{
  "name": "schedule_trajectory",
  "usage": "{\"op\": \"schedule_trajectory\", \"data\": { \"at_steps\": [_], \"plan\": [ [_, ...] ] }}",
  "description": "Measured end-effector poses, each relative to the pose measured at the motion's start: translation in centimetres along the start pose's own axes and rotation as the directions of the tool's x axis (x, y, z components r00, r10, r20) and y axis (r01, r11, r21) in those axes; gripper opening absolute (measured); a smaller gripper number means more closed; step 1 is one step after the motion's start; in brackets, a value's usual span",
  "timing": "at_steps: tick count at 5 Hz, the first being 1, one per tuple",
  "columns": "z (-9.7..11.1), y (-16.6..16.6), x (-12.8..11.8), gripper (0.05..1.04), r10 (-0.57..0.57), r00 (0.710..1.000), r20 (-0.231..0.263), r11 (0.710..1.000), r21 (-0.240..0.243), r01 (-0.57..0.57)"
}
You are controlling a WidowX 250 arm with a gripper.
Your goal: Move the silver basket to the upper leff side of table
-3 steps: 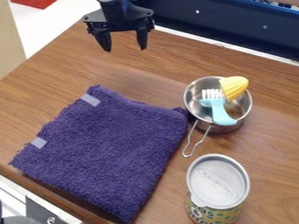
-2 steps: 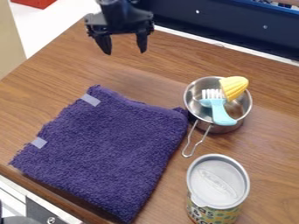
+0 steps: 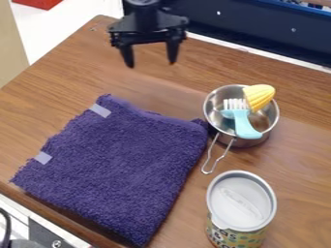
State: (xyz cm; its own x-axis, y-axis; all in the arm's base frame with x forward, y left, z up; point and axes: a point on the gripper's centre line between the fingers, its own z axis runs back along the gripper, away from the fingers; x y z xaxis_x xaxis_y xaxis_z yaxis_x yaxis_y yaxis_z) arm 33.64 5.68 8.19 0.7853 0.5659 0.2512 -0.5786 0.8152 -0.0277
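The black gripper [image 3: 152, 65] hangs near the top of the view, left of centre, open with nothing between its fingers. It is up and to the left of the silver basket [image 3: 215, 117], a round metal pan with a wire handle [image 3: 215, 157] pointing down and left. A light blue fork [image 3: 242, 122] and a yellow corn piece [image 3: 259, 96] lie in the basket. The basket rests on the wooden table [image 3: 304, 155] at the right, close to the towel's upper right corner.
A purple towel [image 3: 119, 167] covers the left and middle of the table. Below the basket stands a can with a pale lid [image 3: 242, 201]. Along the table's back edge runs a dark blue wall [image 3: 259, 34]. Bare wood lies between gripper and towel.
The gripper has moved to the right and a little down in the view, staying open. The basket, its contents, the towel and the can have kept their places.
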Motion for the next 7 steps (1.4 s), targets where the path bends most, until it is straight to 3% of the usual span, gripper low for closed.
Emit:
{"op": "schedule_trajectory", "data": {
  "at_steps": [1,2,3,5,6,7],
  "plan": [
    [0.5,-1.6,-1.8,0.998,-0.089,0.994,-0.071,0.996,-0.031,0.087],
    [1.4,-3.4,-3.6,0.997,-0.143,0.985,-0.095,0.987,-0.09,0.134],
    [1.2,-3.9,-5.5,0.998,-0.127,0.982,-0.144,0.986,-0.127,0.109],
    [0.7,-4.3,-7.4,0.998,-0.007,0.984,-0.178,0.997,-0.074,-0.007],
    [0.2,-4.3,-7.6,0.998,0.032,0.987,-0.158,0.997,-0.068,-0.043],
    [-0.2,-4.3,-8.3,0.998,-0.001,0.99,-0.14,0.998,-0.055,-0.006]
  ]
}}
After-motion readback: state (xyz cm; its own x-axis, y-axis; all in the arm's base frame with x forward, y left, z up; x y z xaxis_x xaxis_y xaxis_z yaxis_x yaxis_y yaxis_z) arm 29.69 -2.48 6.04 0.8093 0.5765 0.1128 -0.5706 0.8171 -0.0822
